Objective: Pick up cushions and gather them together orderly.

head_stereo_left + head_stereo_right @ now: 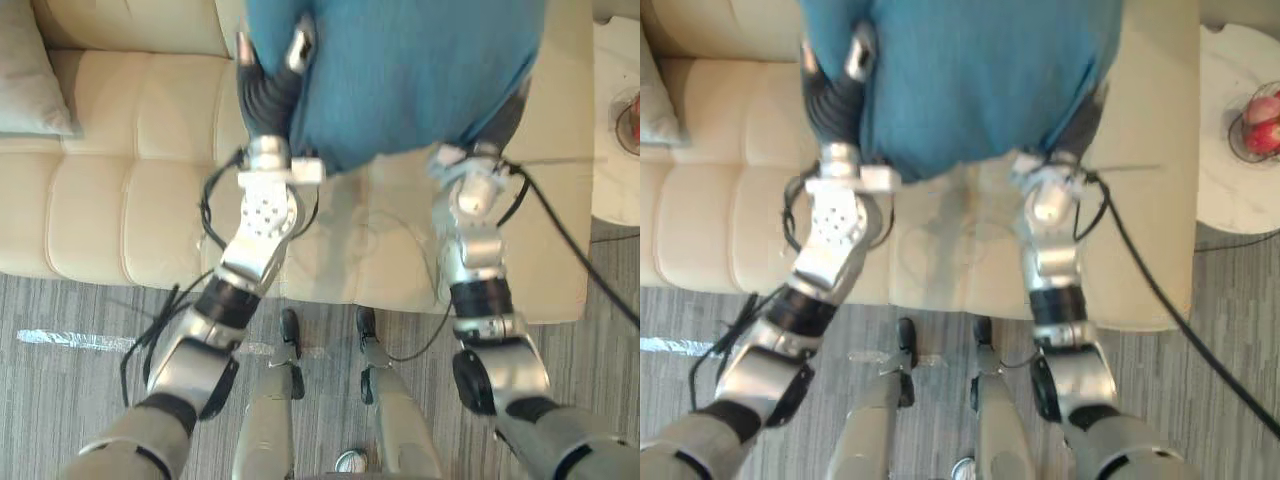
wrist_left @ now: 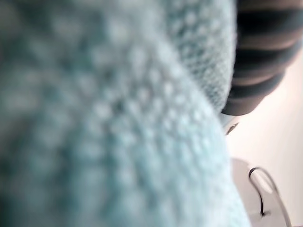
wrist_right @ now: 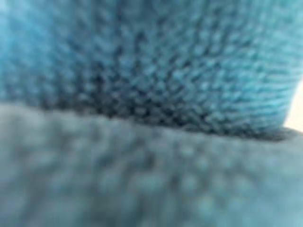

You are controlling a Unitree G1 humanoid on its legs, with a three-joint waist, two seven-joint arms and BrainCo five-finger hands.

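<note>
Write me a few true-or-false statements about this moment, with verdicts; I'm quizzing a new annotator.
1. The teal cushion is held up over the cream sofa. True.
2. The left hand grips the teal cushion's edge. True.
3. A red cushion lies at the sofa's left end. False: it is a pale grey cushion.
4. The round white side table stands bare. False: it carries a wire basket of red fruit.
5. The right hand hangs free beside the sofa. False: it is at the teal cushion's lower right corner, partly behind it.

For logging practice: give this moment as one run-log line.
step: lift | blue cushion: held over sofa | left hand: gripping its edge | right hand: behind it
</note>
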